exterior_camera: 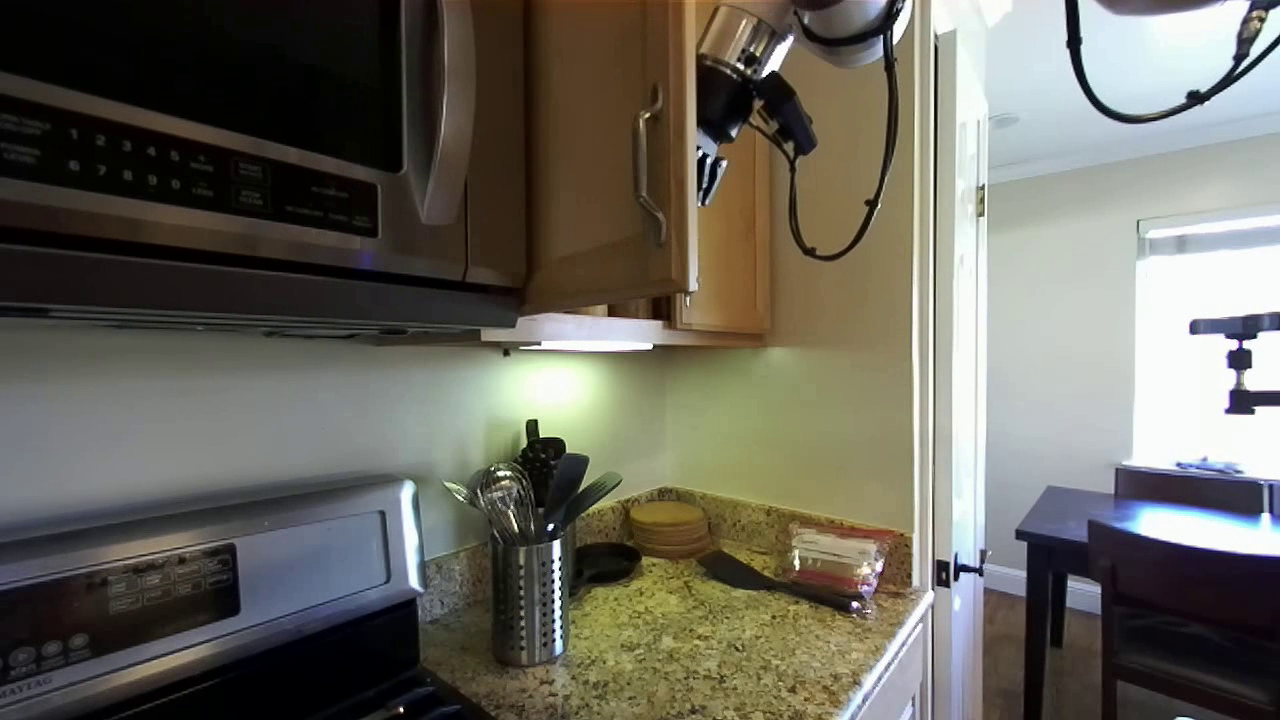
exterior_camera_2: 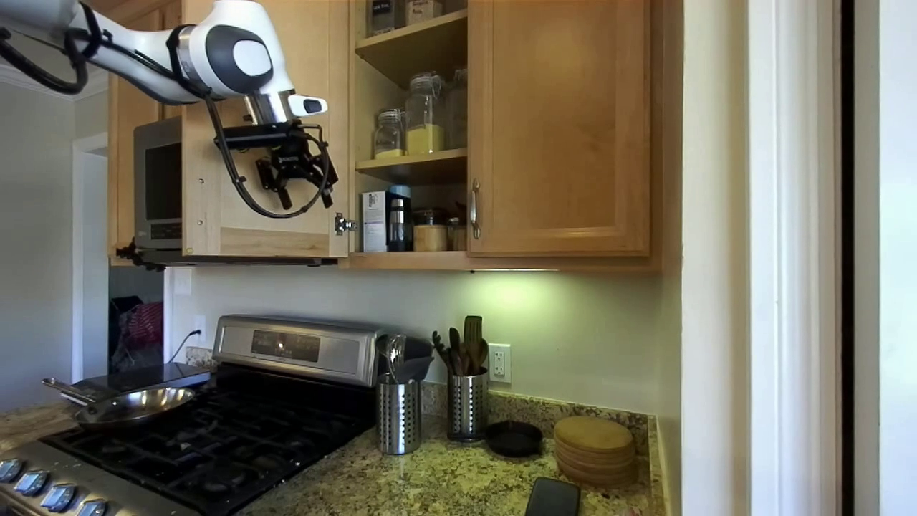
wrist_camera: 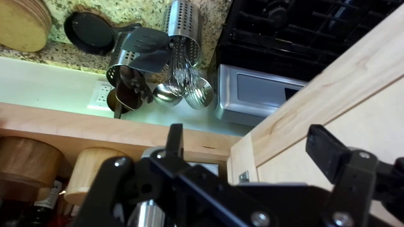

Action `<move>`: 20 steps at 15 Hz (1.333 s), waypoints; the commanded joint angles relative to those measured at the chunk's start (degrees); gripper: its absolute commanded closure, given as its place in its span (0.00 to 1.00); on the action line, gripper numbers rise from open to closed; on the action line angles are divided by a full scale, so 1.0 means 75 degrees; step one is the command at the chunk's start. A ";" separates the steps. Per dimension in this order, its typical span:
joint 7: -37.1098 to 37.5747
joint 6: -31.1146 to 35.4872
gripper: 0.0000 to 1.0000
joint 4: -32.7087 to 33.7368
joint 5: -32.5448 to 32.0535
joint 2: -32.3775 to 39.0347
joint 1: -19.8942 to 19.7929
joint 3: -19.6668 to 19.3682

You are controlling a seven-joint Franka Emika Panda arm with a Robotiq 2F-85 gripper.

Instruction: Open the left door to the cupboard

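Note:
The left door stands swung open; its panelled front (exterior_camera: pixel 590 150) and silver handle (exterior_camera: pixel 650 165) show in an exterior view. Its pale inner face (exterior_camera_2: pixel 272 240) with a hinge shows in an exterior view and at the right of the wrist view (wrist_camera: pixel 366 132). The tan cupboard (exterior_camera_2: pixel 412 261) shows its open left side; its lower edge crosses the wrist view (wrist_camera: pixel 94 123). The twin door (exterior_camera_2: pixel 562 129) is closed. My gripper (exterior_camera_2: pixel 306 201) is open and empty, in front of the door's inner side. In the wrist view its fingers (wrist_camera: pixel 246 130) are wide apart. In an exterior view the door partly hides the gripper (exterior_camera: pixel 710 185).
Jars (exterior_camera_2: pixel 425 122) and boxes stand on the cupboard shelves. The microwave (exterior_camera: pixel 440 110) hangs beside the door over the stove (exterior_camera_2: pixel 215 437). Below are utensil holders (exterior_camera_2: pixel 399 416), a small black pan (exterior_camera_2: pixel 514 438) and round wooden boards (exterior_camera_2: pixel 594 451) on the granite counter. A wall borders the right.

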 commanded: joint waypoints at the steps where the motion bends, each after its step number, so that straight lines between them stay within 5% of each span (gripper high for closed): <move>1: 0.0199 -0.0066 0.00 -0.0484 -0.0417 -0.0108 -0.0291 -0.0192; 13: 0.1061 -0.0914 0.00 -0.1858 -0.1838 -0.0211 -0.0961 -0.0529; 20: 0.0860 -0.0981 0.00 -0.1581 -0.1702 0.0039 -0.0899 -0.0559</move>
